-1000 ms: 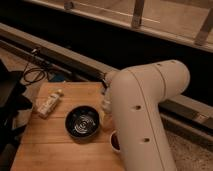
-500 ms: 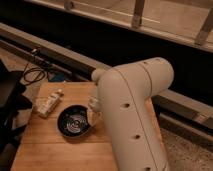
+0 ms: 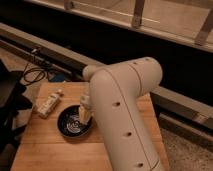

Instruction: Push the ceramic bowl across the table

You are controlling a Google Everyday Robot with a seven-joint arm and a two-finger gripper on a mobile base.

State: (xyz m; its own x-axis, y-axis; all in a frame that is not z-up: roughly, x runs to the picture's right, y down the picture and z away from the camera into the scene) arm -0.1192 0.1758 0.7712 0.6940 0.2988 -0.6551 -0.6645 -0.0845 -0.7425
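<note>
The ceramic bowl (image 3: 73,124) is black and glossy with pale rings inside. It sits on the light wooden table (image 3: 55,152), left of the middle. My gripper (image 3: 85,113) hangs at the end of the big white arm (image 3: 125,115) and reaches down into the bowl's right side, at or against its inner rim. The arm hides the right part of the table.
A pale bottle (image 3: 48,103) lies on the table just up-left of the bowl, near the left edge. Black cables (image 3: 32,75) lie on the floor behind the table. A dark object (image 3: 9,100) stands at the far left. A low ledge (image 3: 50,47) runs behind.
The arm has swung left and the bowl has slid left with it, closer to the bottle. The small cup seen a second ago is now hidden behind the arm.
</note>
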